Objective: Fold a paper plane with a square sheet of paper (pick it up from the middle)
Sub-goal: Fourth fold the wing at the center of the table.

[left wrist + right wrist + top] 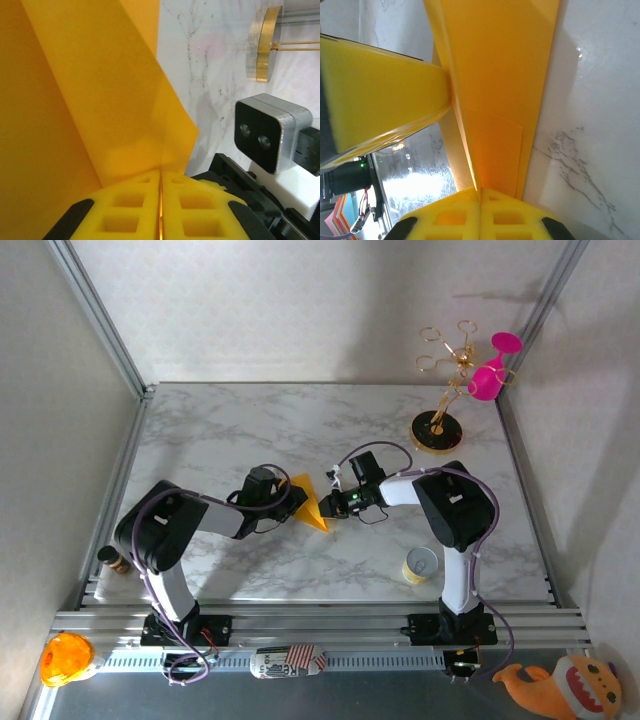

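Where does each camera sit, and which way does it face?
Top external: above and behind the robot, looking down at the marble table; left arm and right arm show.
Left wrist: on the left arm, facing along the shut left pincer into the folded paper.
Right wrist: likewise, along the shut right pincer.
All share that paper.

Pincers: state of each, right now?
Left pincer: closed, holding the folded paper.
Right pincer: closed, holding the folded paper too.

soft, even light in the top view, shadows faint. glare whitens the white marbled tabletop [415, 185] at the right wrist view's lower left; the folded yellow-orange paper [100, 100] looks soft close up.
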